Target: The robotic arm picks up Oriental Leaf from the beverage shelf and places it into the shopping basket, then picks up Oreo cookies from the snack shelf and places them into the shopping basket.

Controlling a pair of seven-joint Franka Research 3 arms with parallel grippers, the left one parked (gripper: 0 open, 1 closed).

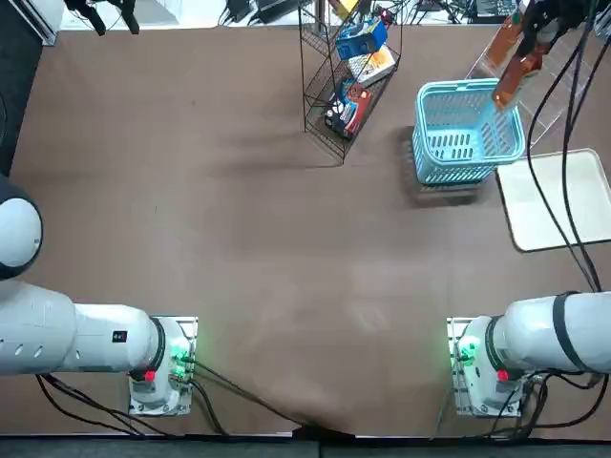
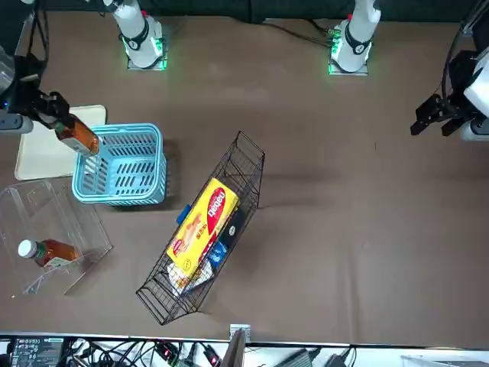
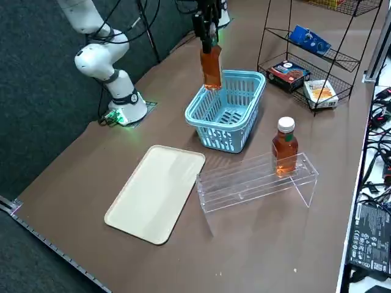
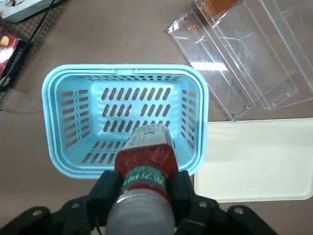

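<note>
"Arm (image 3: pixel 98 61) first: is it reaching cleanly?"

"It's holding the load out over the table, but black cables (image 1: pixel 569 157) are trailing beside it, so a wide swing toward the wire rack (image 1: pixel 329 105) could be catching them"

"And the clear stand (image 3: pixel 256 183)?"

"Sitting near the basket (image 3: pixel 225 116). A low sideways move could be knocking it"

"What's the right gripper (image 3: pixel 211 43) doing?"

"Holding the tea bottle (image 3: pixel 211 68), its two fingers pinching near the neck. The bottle is hanging over the basket's rim, on the arm's side, not resting inside. I can't tell how much height it's clearing. If those fingers are opening there, the base could be clipping the rim and tipping out"

"And the blue cookie packet (image 3: pixel 310 39)?"

"Lying on the rack, waiting its turn. Thin wires around it could be snagging a finger later"
</note>
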